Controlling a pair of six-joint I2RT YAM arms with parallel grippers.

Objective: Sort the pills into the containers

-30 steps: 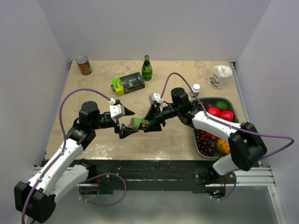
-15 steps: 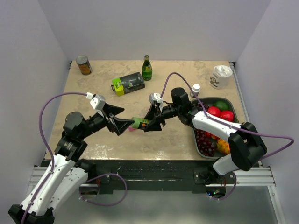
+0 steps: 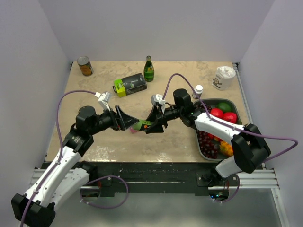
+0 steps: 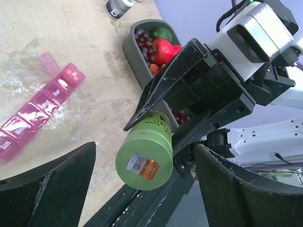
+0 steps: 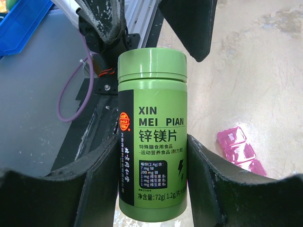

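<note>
Your right fingers [image 3: 154,124] clamp the green bottle [image 3: 142,125] above the pink containers [image 3: 134,131], which lie near the surface's [image 3: 94,94] middle, bare room leftward. Your left fingers [image 3: 125,119], spread wide, have edged closer toward its cap since half a second ago

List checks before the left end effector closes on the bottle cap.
1. Right end effector shut on green supplement bottle: ok.
2. Left end effector open wider than the cap: ok.
3. Cap lined up between left fingers: ok.
4. Cap seated on bottle: ok.
5. Pink pill organiser has a lid open: ok, end compartment.
6. Bottle directly above organiser: cannot tell.
</note>
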